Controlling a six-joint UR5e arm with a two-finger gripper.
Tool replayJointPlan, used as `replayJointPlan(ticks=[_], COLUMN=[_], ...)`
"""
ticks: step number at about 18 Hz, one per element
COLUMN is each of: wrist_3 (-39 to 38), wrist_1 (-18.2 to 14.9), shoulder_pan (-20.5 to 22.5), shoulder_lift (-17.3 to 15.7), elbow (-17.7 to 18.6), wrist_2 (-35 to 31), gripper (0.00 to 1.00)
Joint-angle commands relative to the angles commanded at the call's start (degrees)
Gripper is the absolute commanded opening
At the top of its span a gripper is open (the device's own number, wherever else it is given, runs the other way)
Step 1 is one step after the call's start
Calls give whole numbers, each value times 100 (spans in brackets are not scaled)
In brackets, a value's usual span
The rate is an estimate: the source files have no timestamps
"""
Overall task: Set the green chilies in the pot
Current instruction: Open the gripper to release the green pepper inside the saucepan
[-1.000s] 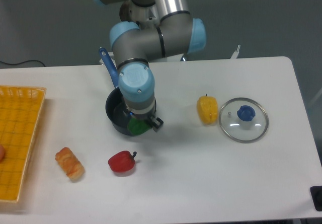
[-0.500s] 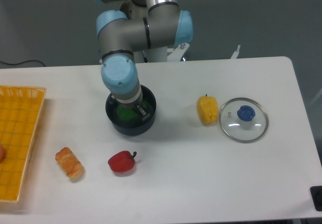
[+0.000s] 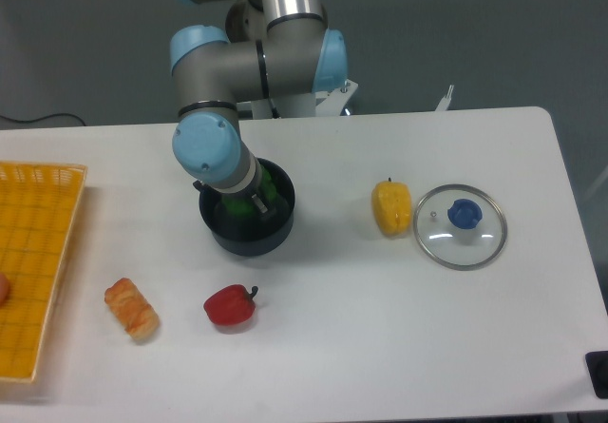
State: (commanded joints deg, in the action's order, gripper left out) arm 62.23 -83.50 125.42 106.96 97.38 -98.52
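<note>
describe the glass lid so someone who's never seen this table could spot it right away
Start at the white table and go to its right end, far from the yellow basket on the left edge. The glass lid lies flat there, just right of the yellow pepper. It is the only clear round disc, with a metal rim and a blue knob in its middle.

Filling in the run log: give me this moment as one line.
phase: placing | gripper: above pot, grip state unclear | green chilies: over pot, partly hidden | lid: off, on table
</note>
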Motion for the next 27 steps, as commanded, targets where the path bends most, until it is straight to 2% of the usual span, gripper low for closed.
replayJointPlan(ticks=[7,14,15,17,23,24,27], wrist_3=[-26,-9,0,17,18,18,-9], wrist_1=[246,299,316,325,334,334,334], shoulder_pan=[-106,-115,-115,-115,-185,-185,-176], shoulder_lift=[272,272,272,281,308,316,316], elbow=[0,0,0,0,-9,-17,-157], wrist_2=[-132,-114,-123,-123,-264,-272,-255], gripper=[55,58,62,83,93,98,100])
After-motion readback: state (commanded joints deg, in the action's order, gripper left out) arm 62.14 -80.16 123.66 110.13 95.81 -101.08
